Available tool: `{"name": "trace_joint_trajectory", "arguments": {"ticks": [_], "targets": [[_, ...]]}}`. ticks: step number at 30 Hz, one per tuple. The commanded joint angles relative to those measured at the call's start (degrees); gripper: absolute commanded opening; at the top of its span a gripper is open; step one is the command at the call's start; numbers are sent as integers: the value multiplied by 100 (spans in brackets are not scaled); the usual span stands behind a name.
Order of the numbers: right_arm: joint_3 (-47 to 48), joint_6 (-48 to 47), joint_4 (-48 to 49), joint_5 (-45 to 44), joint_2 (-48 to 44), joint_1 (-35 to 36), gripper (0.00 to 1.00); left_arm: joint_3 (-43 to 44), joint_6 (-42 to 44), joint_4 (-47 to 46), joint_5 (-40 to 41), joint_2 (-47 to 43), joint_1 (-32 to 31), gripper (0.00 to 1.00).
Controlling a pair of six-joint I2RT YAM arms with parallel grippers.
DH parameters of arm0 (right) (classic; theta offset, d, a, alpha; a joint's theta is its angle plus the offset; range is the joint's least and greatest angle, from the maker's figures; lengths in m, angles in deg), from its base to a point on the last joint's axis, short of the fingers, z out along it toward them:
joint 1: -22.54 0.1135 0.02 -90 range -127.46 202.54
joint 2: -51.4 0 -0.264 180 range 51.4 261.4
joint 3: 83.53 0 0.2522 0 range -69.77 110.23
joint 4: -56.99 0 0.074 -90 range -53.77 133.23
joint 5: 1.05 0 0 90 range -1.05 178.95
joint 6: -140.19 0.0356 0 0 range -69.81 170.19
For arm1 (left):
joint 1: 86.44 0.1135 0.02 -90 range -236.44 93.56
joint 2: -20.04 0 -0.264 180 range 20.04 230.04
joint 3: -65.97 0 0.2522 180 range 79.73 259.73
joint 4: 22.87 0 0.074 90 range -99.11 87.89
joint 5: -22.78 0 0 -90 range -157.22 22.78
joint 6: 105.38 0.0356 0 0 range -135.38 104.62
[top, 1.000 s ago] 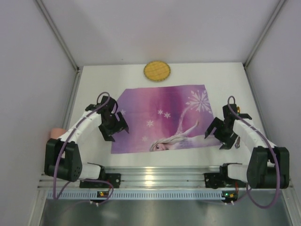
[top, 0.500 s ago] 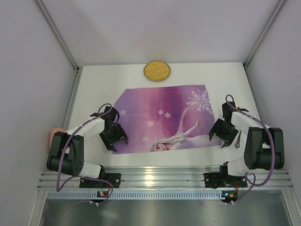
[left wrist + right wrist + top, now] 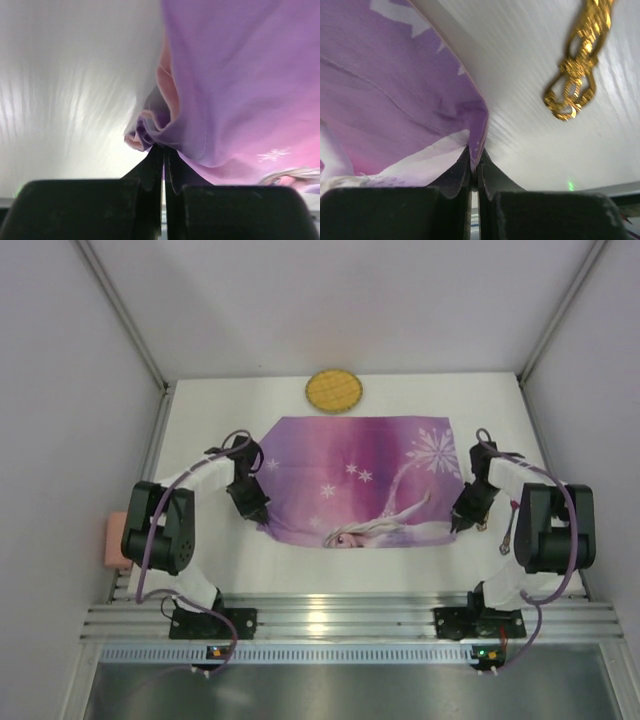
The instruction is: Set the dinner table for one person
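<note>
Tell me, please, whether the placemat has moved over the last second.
Yes. The placemat has shifted away from the rail, toward the coaster.

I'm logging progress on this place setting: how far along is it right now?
Done: the purple placemat is on the dinner table. In hand: the left hand and right hand are each shut on a near corner of it. Left: lay it flat, then probably place the round yellow mat and the gold piece, both lying off the placemat.
</note>
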Motion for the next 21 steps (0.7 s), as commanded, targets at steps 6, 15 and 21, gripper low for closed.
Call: {"name": "trace_joint_trajectory", "arguments": {"ticks": [6, 15, 21], "targets": [[3645, 396, 448, 1256, 728, -51, 0, 4444, 503, 953, 563, 1662, 154, 0], [5722, 502, 298, 1142, -1157, -60, 0, 7890, 283, 1548, 114, 1134, 207, 0], [2169, 352, 78, 949, -2950, 81, 0, 2939, 310, 17, 465, -2075, 207, 0]]}}
